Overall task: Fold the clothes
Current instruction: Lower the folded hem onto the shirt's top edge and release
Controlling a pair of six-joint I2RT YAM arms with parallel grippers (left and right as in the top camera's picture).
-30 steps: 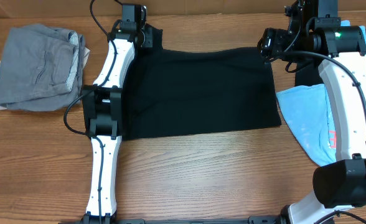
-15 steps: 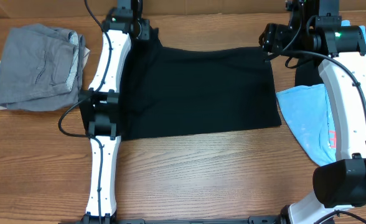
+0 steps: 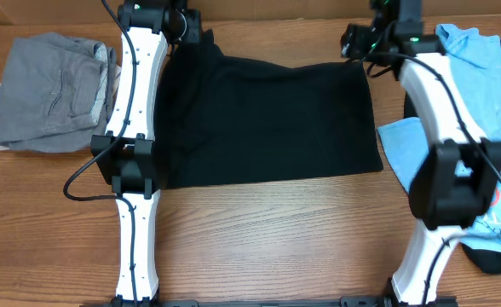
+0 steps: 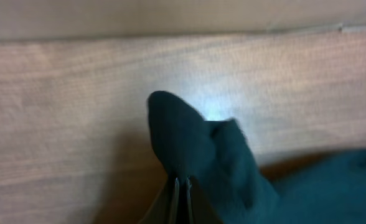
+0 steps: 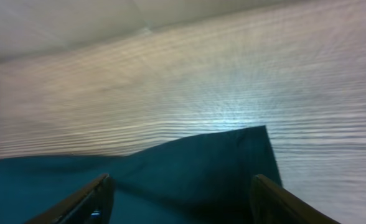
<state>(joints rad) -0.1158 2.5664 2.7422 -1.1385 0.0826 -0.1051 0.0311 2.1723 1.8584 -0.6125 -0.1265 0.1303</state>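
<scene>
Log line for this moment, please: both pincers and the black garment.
stage: taking far corners | left pincer: shut on black garment, far-left corner | right pincer: open, straddling far-right corner | gray garment: folded, far left, apart

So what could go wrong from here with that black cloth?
The left gripper pinches only a small tuft of the black garment, so it might slip out when lifted. The right gripper is open over the other corner, gripping nothing; a lift now would likely skew the fold. The light blue shirt lies close beside and could get dragged.
</scene>
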